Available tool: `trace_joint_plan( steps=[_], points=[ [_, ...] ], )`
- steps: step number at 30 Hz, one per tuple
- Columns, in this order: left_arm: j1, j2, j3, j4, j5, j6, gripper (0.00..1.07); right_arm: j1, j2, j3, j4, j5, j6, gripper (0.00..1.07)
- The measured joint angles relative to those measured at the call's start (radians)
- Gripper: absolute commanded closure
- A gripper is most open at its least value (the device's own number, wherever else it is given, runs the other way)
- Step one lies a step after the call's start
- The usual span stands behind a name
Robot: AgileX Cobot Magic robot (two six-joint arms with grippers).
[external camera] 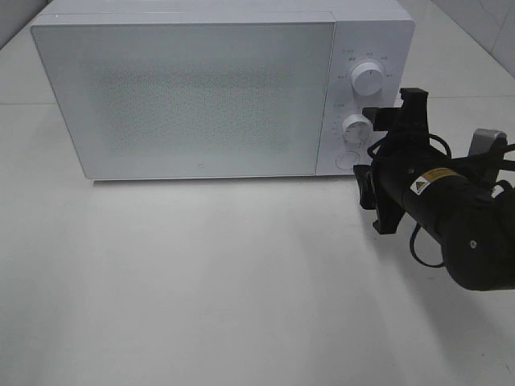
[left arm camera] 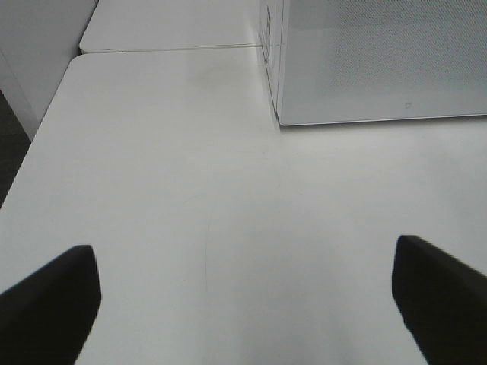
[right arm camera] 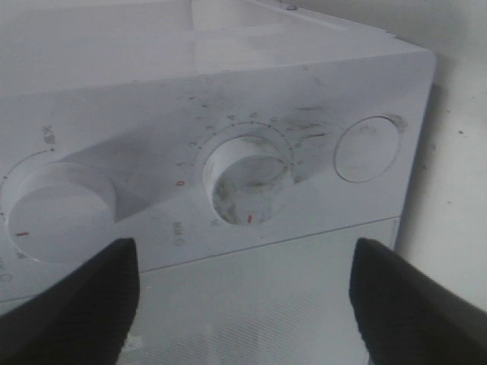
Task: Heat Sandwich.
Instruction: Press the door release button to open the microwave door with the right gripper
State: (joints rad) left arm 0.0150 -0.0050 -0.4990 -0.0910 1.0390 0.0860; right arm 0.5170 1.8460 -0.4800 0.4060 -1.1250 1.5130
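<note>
White and shut, the microwave point(external camera: 185, 96) is seen from above, with the right gripper point(external camera: 376, 149) held just before its lower knob point(external camera: 355, 127). At the left wrist, the left gripper point(left arm camera: 243, 304) is shown spread wide over the table point(left arm camera: 190, 190) beside the microwave. At the right wrist, the jaws are shown apart, clear of that knob. The sandwich's place cannot be told.

Lab-style test setup, white microwave point(external camera: 201, 88) on plain white table point(external camera: 201, 281), black robot arm point(external camera: 451, 217)

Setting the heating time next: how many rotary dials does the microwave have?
2, both on the microwave's right-hand control panel: the upper dial and the lower dial directly beneath it. None appear hidden.
</note>
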Motion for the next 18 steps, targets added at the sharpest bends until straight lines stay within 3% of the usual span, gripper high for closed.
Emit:
trace_joint_plan(
  steps=[9,18],
  points=[
    [0.000,0.000,0.000,0.000,0.000,0.000,0.09,0.000,-0.141,0.028,-0.072,0.214,-0.185,0.32],
    [0.000,0.000,0.000,0.000,0.000,0.000,0.09,-0.018,-0.308,-0.001,-0.079,0.569,-0.546,0.32]
  ],
)
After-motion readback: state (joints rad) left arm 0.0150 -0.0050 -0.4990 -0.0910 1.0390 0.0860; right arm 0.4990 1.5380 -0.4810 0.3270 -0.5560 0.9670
